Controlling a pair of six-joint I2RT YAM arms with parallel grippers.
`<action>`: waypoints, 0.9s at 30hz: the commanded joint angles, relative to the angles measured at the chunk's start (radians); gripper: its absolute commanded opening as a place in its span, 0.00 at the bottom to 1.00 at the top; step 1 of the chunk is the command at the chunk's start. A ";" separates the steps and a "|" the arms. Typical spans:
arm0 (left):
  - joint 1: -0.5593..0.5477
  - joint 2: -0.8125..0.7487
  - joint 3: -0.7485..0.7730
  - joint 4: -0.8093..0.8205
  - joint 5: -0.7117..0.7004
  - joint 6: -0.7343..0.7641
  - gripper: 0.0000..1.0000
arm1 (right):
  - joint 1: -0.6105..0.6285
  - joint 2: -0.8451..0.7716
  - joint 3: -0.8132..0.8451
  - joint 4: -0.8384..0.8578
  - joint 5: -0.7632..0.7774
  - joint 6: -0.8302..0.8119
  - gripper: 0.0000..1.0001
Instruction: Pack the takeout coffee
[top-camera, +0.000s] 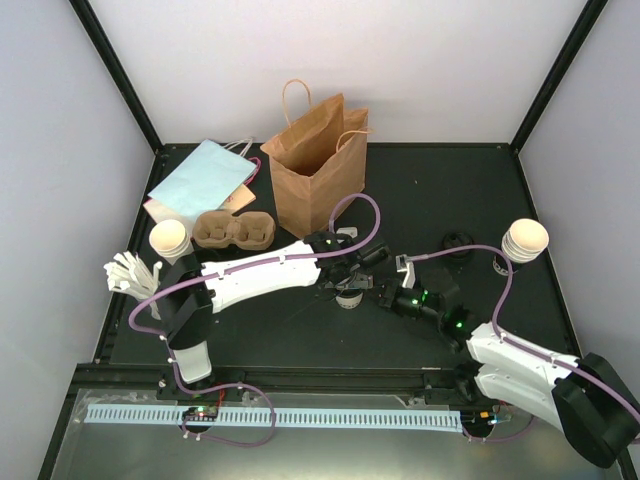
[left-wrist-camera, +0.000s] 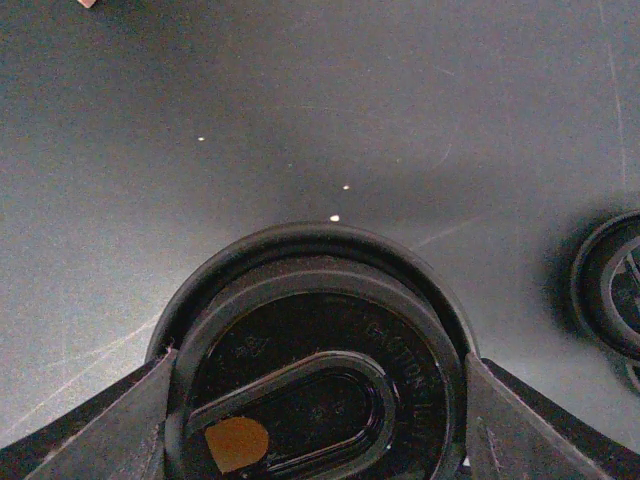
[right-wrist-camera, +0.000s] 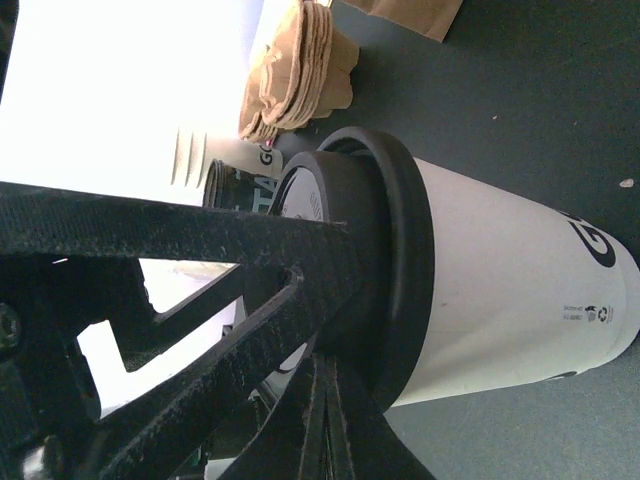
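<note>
My left gripper (left-wrist-camera: 318, 366) clasps the lid (left-wrist-camera: 312, 325) from both sides. My right gripper (right-wrist-camera: 335, 300), pressed shut, rests against its top. The coffee cup (right-wrist-camera: 510, 290) stands upright mid-table (lid up), with the brown bag (top-camera: 318, 170) behind and a loose lid (left-wrist-camera: 610, 285) beside it.

White coffee cup (right-wrist-camera: 500, 290), black lid (left-wrist-camera: 320, 330) on, stands upright before brown bag (top-camera: 315, 175).

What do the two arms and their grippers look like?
The left arm and right arm have white link shells, black joints and a lilac cable each. Green lights glow near the right wrist. Fingers are black: the left fingers plain wedges, the right fingers tapered wedges, pressed shut.
</note>
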 joint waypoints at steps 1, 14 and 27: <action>-0.024 0.039 0.013 -0.003 0.102 0.005 0.72 | 0.015 0.059 -0.049 -0.226 0.122 0.004 0.01; -0.024 0.045 0.023 -0.007 0.100 0.016 0.72 | 0.035 -0.071 0.010 -0.311 0.141 -0.083 0.01; -0.026 0.061 0.092 -0.047 0.084 0.069 0.76 | 0.032 -0.333 0.170 -0.658 0.208 -0.316 0.12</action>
